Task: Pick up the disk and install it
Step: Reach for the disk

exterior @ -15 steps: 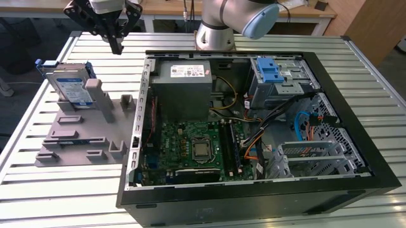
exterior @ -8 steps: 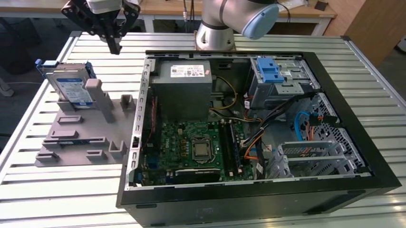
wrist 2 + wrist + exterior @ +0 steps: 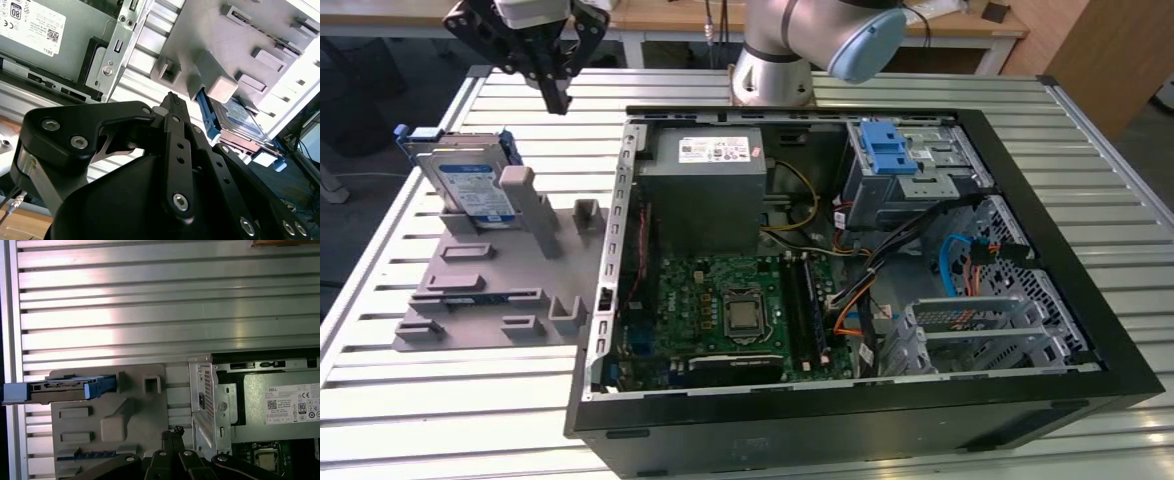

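Exterior view: disk (image 3: 464, 185), flat silver metal with a white-and-blue label in a blue plastic frame, upright on edge at the far end of the grey moulded stand (image 3: 480, 290); tool (image 3: 558, 100) high above that end, black fingers pressed together on nothing, well apart from the disk; ribbed metal table (image 3: 454, 400) open around the stand, computer case (image 3: 854, 405) just beside it. Second wrist view: tool (image 3: 172, 100) tips closed, aimed toward the stand (image 3: 225, 45), disk (image 3: 240, 117) jutting past a blocky grey post. First wrist view: disk (image 3: 60, 387) edge-on, overhanging the stand's (image 3: 130, 410) outer edge; tool (image 3: 172, 432) shut, over the stand's side nearest the case (image 3: 205, 395); slatted table (image 3: 150, 300) beyond.
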### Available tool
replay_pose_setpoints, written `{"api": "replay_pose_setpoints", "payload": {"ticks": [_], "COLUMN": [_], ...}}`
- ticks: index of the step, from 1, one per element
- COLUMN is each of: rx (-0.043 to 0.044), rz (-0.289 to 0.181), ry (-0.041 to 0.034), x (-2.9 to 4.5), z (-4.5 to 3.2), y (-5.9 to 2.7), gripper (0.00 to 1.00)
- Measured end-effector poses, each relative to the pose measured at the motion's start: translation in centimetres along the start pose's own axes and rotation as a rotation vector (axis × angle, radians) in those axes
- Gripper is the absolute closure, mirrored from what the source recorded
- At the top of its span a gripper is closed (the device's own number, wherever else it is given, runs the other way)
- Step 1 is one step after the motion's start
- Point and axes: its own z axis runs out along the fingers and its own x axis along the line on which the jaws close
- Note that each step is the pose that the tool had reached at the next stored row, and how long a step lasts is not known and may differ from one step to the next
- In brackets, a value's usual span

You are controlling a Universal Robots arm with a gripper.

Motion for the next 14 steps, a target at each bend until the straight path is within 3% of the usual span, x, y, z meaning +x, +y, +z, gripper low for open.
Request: {"api": "replay_pose_setpoints", "payload": {"ticks": [14], "rx": [0.0], "rz": [0.0], "ry": [0.0001], "x": [0.8], "z": [0.03], "y": [0.08], "gripper": [0.89]}}
